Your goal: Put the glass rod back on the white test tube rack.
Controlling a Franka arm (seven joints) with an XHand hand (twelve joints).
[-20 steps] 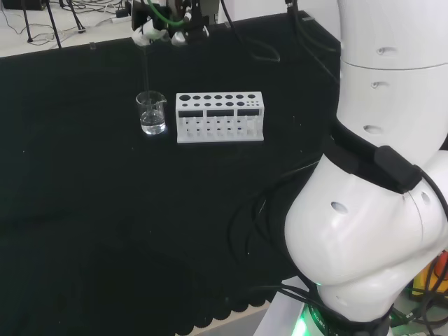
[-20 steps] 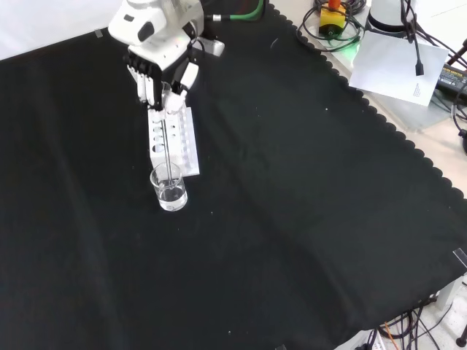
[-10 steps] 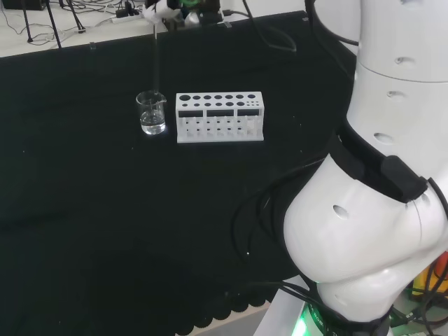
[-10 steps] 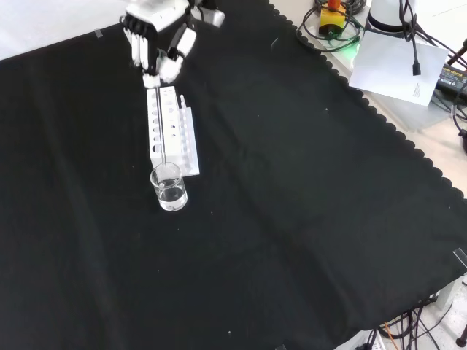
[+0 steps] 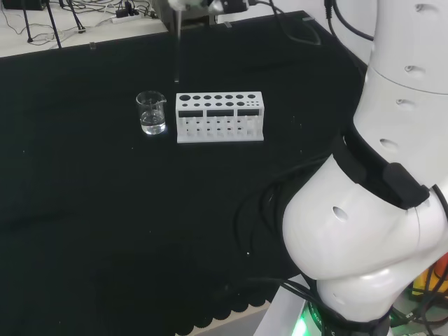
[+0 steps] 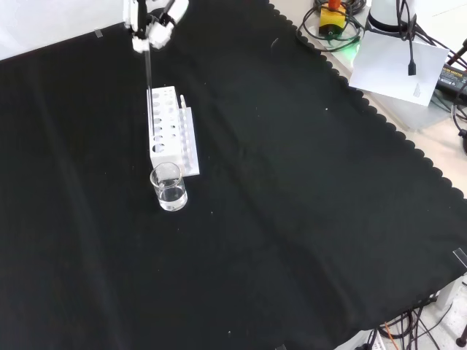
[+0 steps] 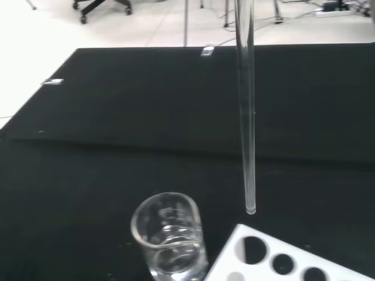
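Observation:
The hand [image 6: 151, 16] is at the top of the front view, its fingers pinched on the upper end of the clear glass rod [image 6: 148, 73]. The rod [image 5: 177, 52] hangs upright, its lower tip in the air just above the beaker-side end of the white test tube rack [image 5: 219, 117]. In the wrist view the rod [image 7: 247, 111] ends a little above a large hole of the rack [image 7: 275, 257]. The rack [image 6: 170, 130] stands on the black cloth with its holes showing open.
A small glass beaker [image 5: 152, 113] with a little clear liquid stands just off the rack's end, seen close as the beaker [image 7: 170, 237] in the wrist view and nearest the camera as the beaker [image 6: 168, 187] in the front view. The arm's white links [image 5: 392, 175] stand at the right.
The hand has risen and lifted the rod out of the beaker. It has carried the rod sideways to above the rack's near end. Beaker and rack have stayed put.

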